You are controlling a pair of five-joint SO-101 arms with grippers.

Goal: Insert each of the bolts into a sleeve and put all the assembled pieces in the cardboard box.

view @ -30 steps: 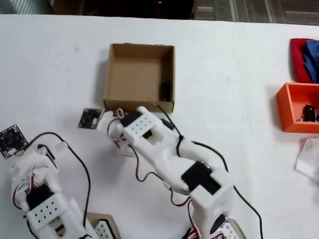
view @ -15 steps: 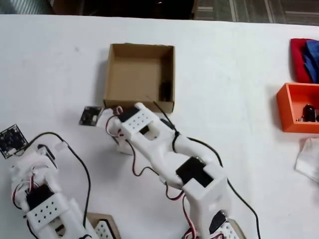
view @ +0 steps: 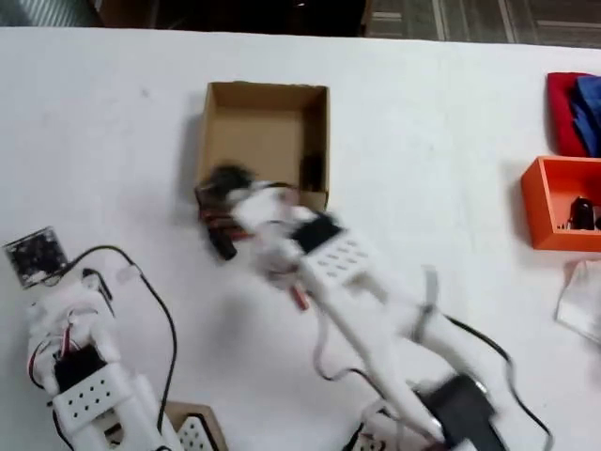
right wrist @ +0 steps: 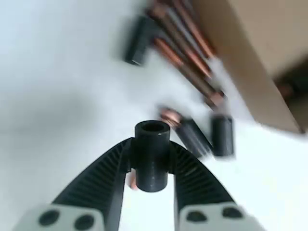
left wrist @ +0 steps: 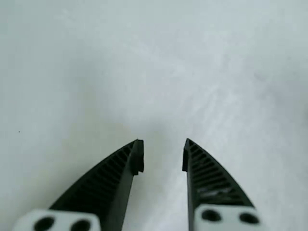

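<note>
One black sleeve (right wrist: 152,168), likely rigid, light and slick-walled, is clamped mid-body in the right end effector (right wrist: 151,148), lower centre; left end effector (left wrist: 161,156) is part-open, empty.

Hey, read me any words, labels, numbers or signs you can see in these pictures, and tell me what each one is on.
None can be read.
cardboard box: plain walls, no print seen.
sleeve held in the right end effector: no marking.
orange bin: no label seen.
small black board near the left arm: any marks too blurred to read.
</note>
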